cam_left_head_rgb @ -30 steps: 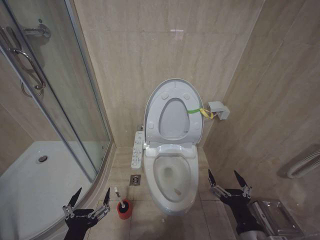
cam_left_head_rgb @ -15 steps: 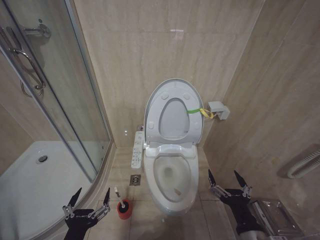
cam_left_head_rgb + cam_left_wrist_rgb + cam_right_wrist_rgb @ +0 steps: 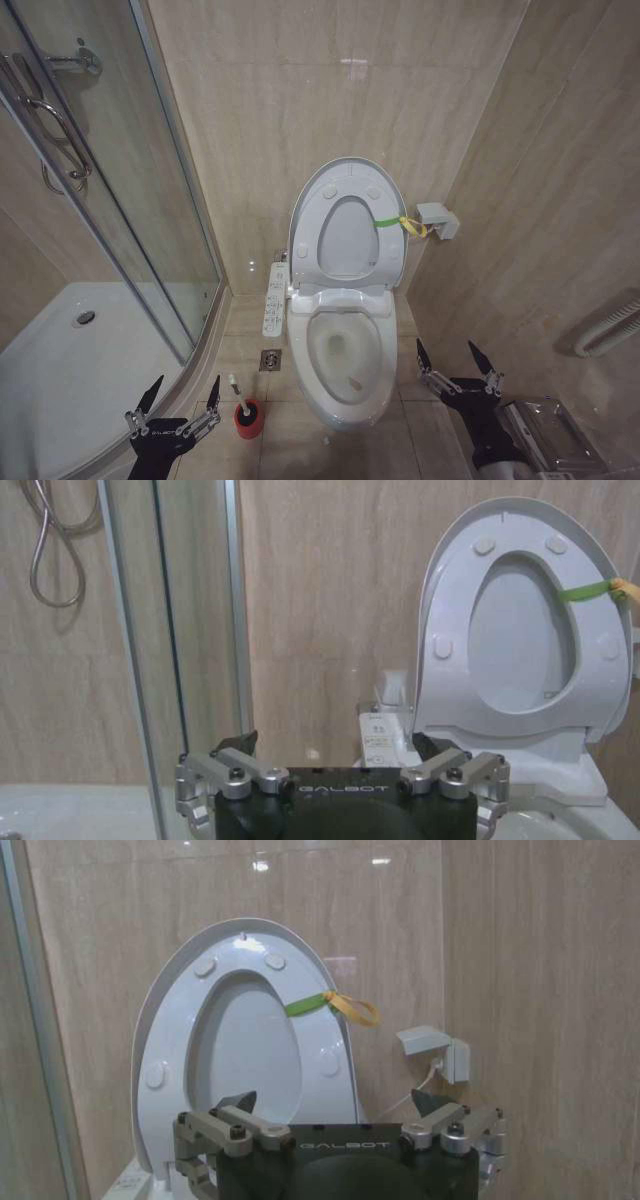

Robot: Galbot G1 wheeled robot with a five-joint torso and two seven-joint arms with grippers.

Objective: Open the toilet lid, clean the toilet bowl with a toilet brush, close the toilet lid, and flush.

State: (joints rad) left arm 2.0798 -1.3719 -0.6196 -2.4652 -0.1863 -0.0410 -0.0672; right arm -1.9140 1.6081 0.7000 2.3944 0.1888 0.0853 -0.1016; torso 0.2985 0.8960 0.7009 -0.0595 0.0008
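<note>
The toilet lid [image 3: 348,235] stands upright against the back wall with the seat ring raised against it; a yellow-green strap [image 3: 398,222] hangs off its right edge. Below, the toilet bowl [image 3: 345,355] lies uncovered. The toilet brush [image 3: 236,388] stands in its red cup [image 3: 248,419] on the floor left of the bowl. My left gripper [image 3: 186,384] hovers open just left of the brush. My right gripper [image 3: 445,350] hangs open right of the bowl, holding nothing. The left wrist view has the left gripper [image 3: 335,742] facing the back wall left of the lid [image 3: 520,622]; the right gripper [image 3: 333,1099] faces the lid [image 3: 255,1057].
A glass shower door [image 3: 110,200] and white shower tray [image 3: 60,370] fill the left side. A control panel [image 3: 275,297] sticks out left of the toilet, and a floor drain [image 3: 270,358] lies near it. A wall box [image 3: 437,220] and a ribbed white hose are on the right wall.
</note>
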